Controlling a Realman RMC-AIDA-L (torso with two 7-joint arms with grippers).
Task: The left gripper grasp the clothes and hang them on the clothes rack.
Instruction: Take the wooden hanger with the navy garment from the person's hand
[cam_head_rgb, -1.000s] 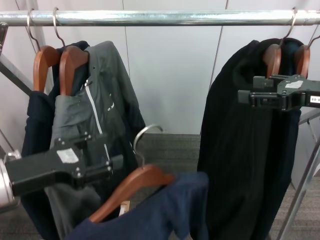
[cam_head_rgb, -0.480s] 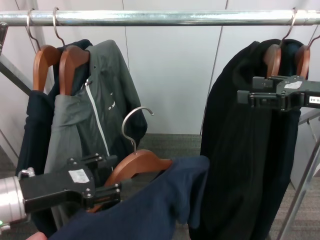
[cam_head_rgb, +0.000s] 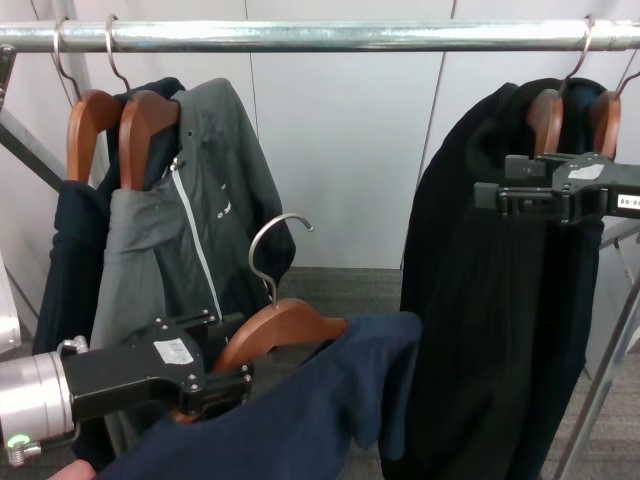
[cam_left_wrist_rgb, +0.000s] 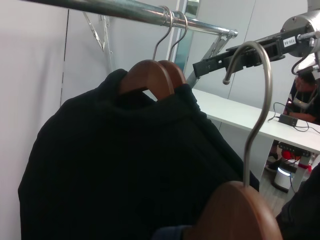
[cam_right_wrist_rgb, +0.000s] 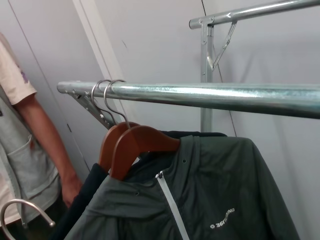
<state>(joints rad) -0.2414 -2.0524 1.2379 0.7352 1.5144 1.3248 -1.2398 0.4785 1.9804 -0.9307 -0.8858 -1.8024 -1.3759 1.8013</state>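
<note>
The clothes rack (cam_head_rgb: 330, 36) spans my head view, with a grey jacket (cam_head_rgb: 190, 200) hung at the left and a black coat (cam_head_rgb: 490, 280) at the right. Between them, low down, are the clothes (cam_head_rgb: 300, 420) on their wooden hanger (cam_head_rgb: 275, 332), with my left gripper (cam_head_rgb: 215, 378) fingers open at the hanger's shoulder. The hook (cam_head_rgb: 275, 245) sits well below the rail. I judge this the grasp step: next I must close my left gripper on the hanger, then raise the hook above the bar and lower it on. My right gripper (cam_head_rgb: 490, 197) is parked by the coat; its fingers are open.
</note>
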